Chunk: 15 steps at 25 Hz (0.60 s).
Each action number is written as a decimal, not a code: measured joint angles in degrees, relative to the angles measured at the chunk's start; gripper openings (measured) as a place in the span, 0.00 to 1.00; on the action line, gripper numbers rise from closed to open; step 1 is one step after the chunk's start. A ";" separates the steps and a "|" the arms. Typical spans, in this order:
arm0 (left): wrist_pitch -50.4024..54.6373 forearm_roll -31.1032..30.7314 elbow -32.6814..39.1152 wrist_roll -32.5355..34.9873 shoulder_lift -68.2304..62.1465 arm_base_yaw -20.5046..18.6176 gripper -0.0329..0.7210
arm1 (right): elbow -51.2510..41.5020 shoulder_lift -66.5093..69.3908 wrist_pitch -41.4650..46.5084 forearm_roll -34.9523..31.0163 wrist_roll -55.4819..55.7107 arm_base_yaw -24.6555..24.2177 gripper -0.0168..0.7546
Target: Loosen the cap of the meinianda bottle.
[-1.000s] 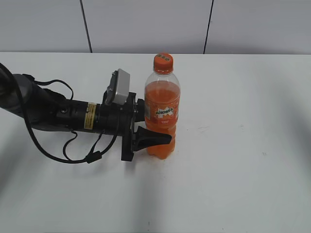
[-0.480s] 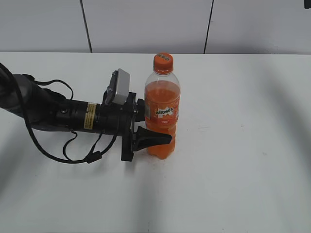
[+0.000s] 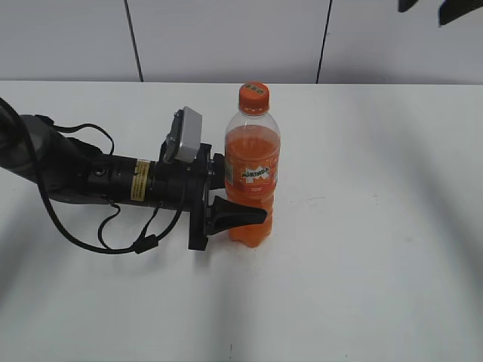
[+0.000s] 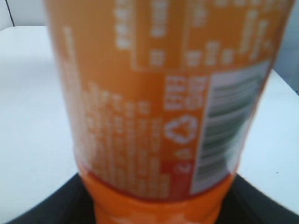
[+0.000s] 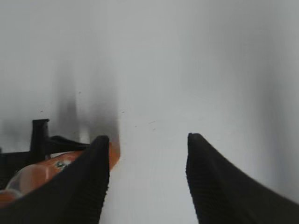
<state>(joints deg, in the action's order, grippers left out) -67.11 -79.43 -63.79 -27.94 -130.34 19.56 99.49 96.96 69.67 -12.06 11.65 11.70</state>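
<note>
The meinianda bottle (image 3: 253, 177) stands upright on the white table, full of orange soda, with the orange cap (image 3: 253, 96) on top. My left gripper (image 3: 253, 197) lies low along the table and is shut on the bottle's lower body. In the left wrist view the label (image 4: 159, 93) fills the frame, with the dark fingers (image 4: 42, 212) at the bottom corners. My right gripper (image 3: 432, 6) is open and empty, high at the top right, far from the cap. In the right wrist view (image 5: 147, 140) part of the bottle (image 5: 37, 175) shows behind its left finger.
The white table (image 3: 362, 249) spreads to the right and in front of the bottle. The left arm with its cables (image 3: 98, 181) lies across the table's left side. A panelled wall (image 3: 226, 38) stands behind.
The right gripper's fingertips have come into the top right of the exterior view, moving left. The bottle and left gripper have not moved.
</note>
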 joint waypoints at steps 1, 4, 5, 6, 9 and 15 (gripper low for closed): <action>0.05 0.00 0.00 0.00 0.00 0.00 0.58 | 0.00 0.11 0.00 -0.07 1.30 2.02 0.54; 0.05 0.00 0.00 0.00 0.00 0.00 0.58 | 0.00 0.83 0.00 -0.20 5.47 7.36 0.54; 0.05 0.00 0.00 0.00 0.00 0.00 0.58 | 0.00 1.21 0.00 -0.31 6.99 9.06 0.54; 0.05 0.00 0.00 0.00 0.00 0.00 0.58 | 0.00 1.60 0.00 -0.42 8.13 10.39 0.54; 0.05 0.00 0.00 0.00 0.00 0.00 0.58 | 0.71 3.71 0.02 -0.49 11.13 14.32 0.54; 0.05 0.07 0.00 0.00 0.00 0.00 0.58 | 5.25 7.81 0.08 -0.54 14.96 20.06 0.54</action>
<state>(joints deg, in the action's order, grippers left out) -67.06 -79.36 -63.79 -27.94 -130.34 19.56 104.74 104.77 69.75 -12.60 26.61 31.76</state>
